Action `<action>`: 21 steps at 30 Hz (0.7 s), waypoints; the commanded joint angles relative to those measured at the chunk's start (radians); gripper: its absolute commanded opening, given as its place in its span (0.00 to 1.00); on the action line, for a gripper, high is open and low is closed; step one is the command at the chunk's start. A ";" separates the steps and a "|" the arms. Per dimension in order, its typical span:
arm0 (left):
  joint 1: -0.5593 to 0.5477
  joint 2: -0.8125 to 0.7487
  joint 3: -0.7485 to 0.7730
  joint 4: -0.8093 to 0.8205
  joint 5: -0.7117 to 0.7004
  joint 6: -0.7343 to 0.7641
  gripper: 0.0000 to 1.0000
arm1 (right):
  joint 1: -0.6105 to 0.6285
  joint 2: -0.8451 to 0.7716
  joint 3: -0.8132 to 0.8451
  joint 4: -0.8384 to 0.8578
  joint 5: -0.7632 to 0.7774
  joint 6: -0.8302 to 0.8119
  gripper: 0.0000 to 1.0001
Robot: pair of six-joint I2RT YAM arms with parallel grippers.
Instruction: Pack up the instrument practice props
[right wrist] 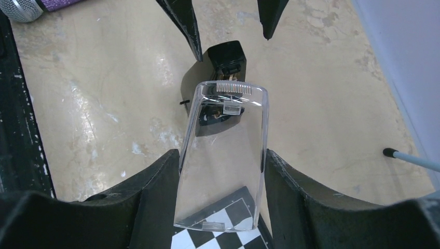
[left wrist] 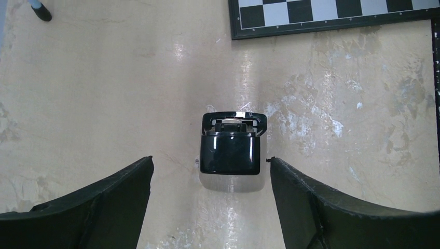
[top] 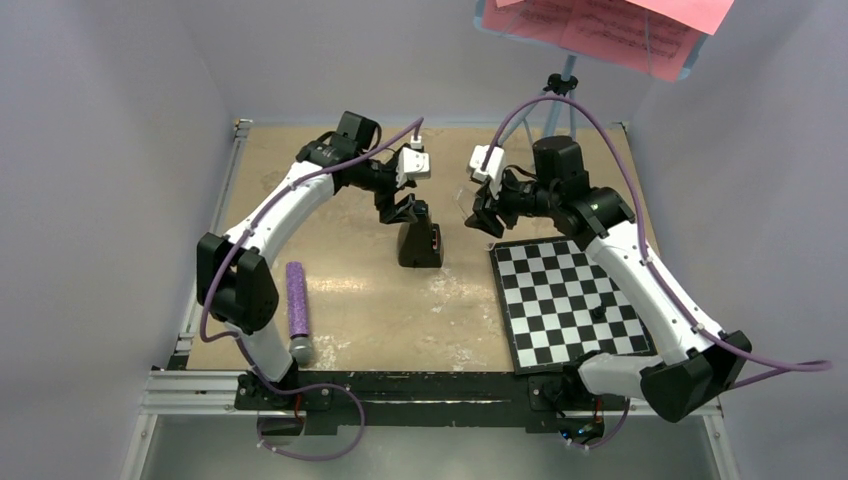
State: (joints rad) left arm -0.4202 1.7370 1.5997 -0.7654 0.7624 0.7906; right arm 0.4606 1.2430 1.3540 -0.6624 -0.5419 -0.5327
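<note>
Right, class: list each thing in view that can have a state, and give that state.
metronome: upright on the table, uncovered.
clear cover: held in the right gripper, off the metronome.
left gripper: open above the metronome, not touching.
right gripper: shut on the clear cover.
music stand: standing, pink sheets on it.
microphone: lying on the table.
checkered board: flat on the table.

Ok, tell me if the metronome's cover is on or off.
Off: the right gripper holds the clear cover, apart from the metronome standing bare on the table.

Tan table point(top: 380, 310): metronome point(top: 420, 243), checkerboard point(top: 570, 300), purple microphone point(top: 298, 310)
</note>
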 commanded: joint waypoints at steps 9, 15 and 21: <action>-0.004 0.075 0.115 -0.132 0.137 0.176 0.74 | -0.075 0.168 0.238 -0.237 -0.202 0.004 0.00; -0.004 0.116 0.154 -0.223 0.159 0.234 0.67 | -0.133 0.084 0.023 0.025 -0.363 0.020 0.00; -0.005 0.110 0.092 -0.163 0.213 0.149 0.48 | -0.141 0.117 -0.150 0.364 -0.509 0.091 0.00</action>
State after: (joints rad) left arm -0.4206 1.8565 1.7084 -0.9520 0.8837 0.9596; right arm 0.3202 1.3212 1.2301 -0.5594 -0.9081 -0.5072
